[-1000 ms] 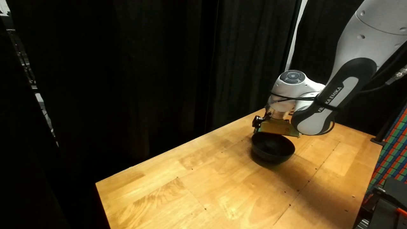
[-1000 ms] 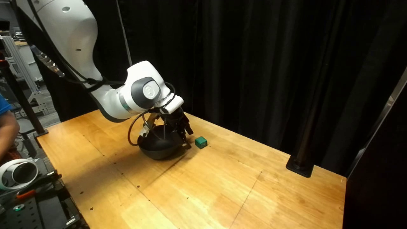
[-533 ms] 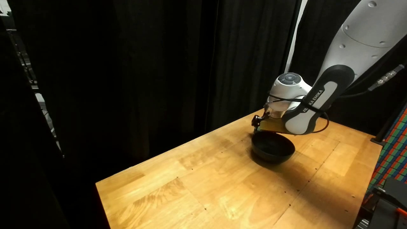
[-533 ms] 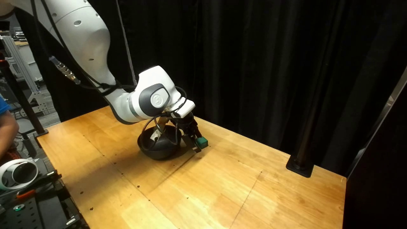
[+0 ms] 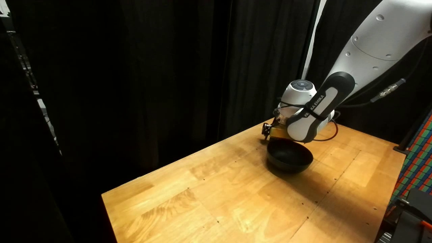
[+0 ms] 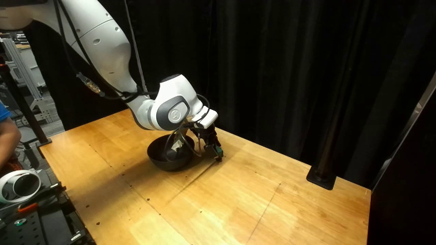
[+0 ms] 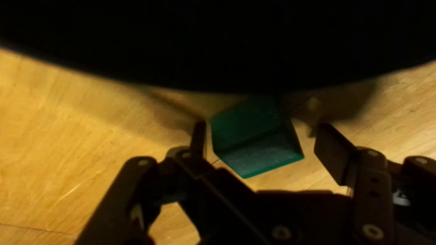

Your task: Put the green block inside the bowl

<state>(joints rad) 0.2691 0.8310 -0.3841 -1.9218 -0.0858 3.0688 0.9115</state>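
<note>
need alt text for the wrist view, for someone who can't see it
A dark green, cube-shaped block lies on a honey-coloured wooden tabletop between the parted fingers of the black two-fingered hand, with a gap showing on either side. What is probably the round black bowl fills the top of the picture with a dark curve.

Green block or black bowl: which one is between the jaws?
The green block: it sits between the parted jaws, with a gap on each side in the wrist view. The black bowl stands outside them.
</note>
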